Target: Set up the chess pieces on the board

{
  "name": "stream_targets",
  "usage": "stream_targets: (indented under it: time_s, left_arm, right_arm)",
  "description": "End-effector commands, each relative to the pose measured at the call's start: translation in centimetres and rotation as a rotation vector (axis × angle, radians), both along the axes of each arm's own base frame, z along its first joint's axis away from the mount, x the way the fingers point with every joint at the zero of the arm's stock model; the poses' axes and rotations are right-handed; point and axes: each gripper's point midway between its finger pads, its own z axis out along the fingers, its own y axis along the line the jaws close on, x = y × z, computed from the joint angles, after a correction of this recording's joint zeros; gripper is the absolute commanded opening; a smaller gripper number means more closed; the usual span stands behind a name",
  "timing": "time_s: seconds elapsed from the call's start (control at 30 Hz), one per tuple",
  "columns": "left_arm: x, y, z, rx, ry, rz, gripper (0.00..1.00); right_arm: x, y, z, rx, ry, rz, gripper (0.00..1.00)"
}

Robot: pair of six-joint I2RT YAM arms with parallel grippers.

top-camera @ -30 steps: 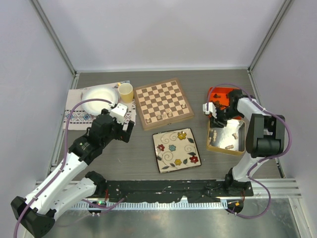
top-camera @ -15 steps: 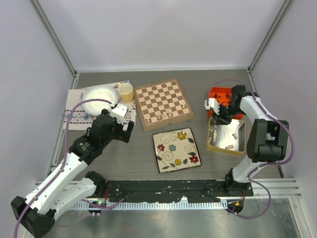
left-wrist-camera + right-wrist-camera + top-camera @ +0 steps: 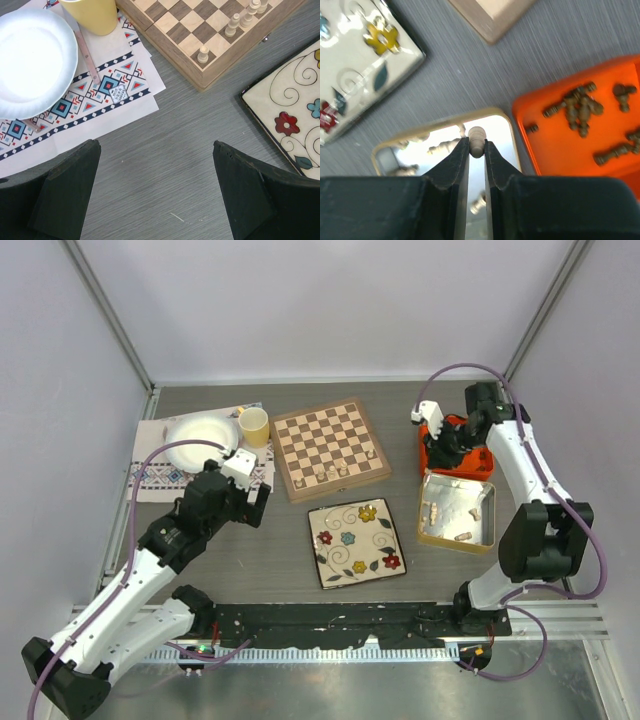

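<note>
Left wrist: table (image 3: 165,165) between board (image 3: 172,32), plate (image 3: 280,95)

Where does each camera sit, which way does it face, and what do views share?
Top: above, behind the arms, looking down at the table; both arms show.
Left wrist: faces down at the mat and board; open left gripper shows.
Right wrist: faces down at the tin and orange tray; right gripper holds a pale piece.
Shared: the flowered plate, in all three.

Grey wood-grain tabletop (image 3: 280,550), plain pale walls (image 3: 330,300) on three sides, metal corner posts (image 3: 110,315), even light
</note>
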Motion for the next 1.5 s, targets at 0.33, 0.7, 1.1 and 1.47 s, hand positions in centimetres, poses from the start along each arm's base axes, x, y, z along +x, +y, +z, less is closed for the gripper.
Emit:
stream_targets:
  time_s: [0.33, 0.7, 1.1, 1.47]
  left_arm:
    - [0.8, 0.2, 1.6, -0.019, -0.077, 0.024, 1.0]
    - [0.9, 0.3, 1.3, -0.013, -0.073, 0.029, 1.0]
    - [1.1, 0.3, 1.0, -0.004, -0.066, 0.036, 1.0]
    - [1.0, 0.5, 1.1, -0.005, -0.076, 0.046, 1.0]
  right_arm:
    - [4.8, 12.5, 3.0, 0.247, 0.091, -0.382, 0.01]
    - [7.6, 12.3, 2.9, 0.294, 0.131, -0.813, 0.01]
    - [8.3, 15.1, 1.6, 0.163, 0.065, -0.552, 0.01]
    - [10.1, 16.3, 2.0, 0.156, 0.049, -0.732, 0.01]
